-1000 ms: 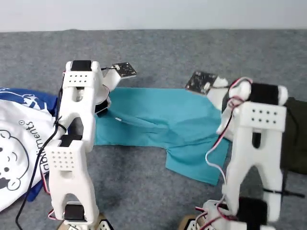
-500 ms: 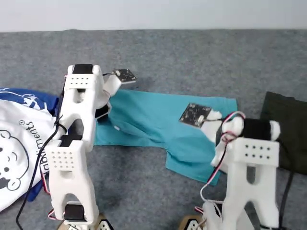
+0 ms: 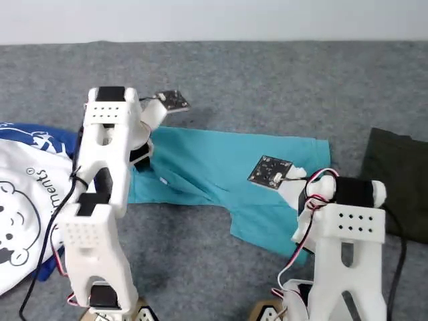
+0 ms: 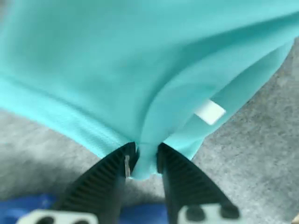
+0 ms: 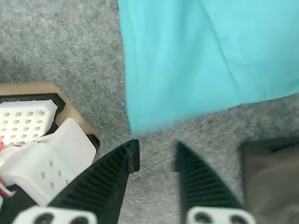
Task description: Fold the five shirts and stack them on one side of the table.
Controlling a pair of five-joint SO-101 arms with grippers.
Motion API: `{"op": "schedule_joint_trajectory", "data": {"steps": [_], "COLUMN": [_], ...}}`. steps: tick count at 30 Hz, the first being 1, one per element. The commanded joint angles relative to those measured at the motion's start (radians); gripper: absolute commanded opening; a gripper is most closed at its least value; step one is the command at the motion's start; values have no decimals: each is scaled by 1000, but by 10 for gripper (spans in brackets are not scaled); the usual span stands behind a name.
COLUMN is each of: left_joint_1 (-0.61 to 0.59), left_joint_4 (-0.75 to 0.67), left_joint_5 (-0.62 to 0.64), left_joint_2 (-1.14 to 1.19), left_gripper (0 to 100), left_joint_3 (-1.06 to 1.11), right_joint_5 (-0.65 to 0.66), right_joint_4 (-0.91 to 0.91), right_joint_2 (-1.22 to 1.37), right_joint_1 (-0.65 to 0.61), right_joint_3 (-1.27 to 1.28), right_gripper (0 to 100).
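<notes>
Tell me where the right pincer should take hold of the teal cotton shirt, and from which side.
Grip the flat teal cotton shirt at its loose corner, which lies on the grey carpet. Come in from the bare carpet just off that edge, where the open right pincer hovers, probably sliding one finger under the cloth. The left pincer is opening at the other end.

High camera overlooks the table (image 3: 267, 73); both wrist cameras closely face teal shirt (image 3: 221, 160).

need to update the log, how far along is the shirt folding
Early: no stack visible. The left gripper is opening at the teal shirt, lying mostly spread out; the right gripper is open at its hem. The white shirt, blue shirt and dark garment wait at the table's sides.
</notes>
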Motion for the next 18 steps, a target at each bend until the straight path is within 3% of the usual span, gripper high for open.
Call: {"op": "schedule_joint_trajectory", "data": {"steps": [1, 9, 18], "left_joint_1": [5, -2, -44], "left_joint_4": [31, 12, -2], "left_joint_5": [6, 5, 6], "left_joint_2": [-137, -226, -239], "left_gripper": [107, 83, 83], "left_joint_3": [38, 226, 239], "right_joint_5": [-34, -35, -37], "right_joint_4": [30, 27, 25], "right_joint_2": [-19, -27, -27], "right_joint_1": [33, 68, 68], "right_joint_3": [-9, -12, -12], "right_gripper": [199, 199, 199]}}
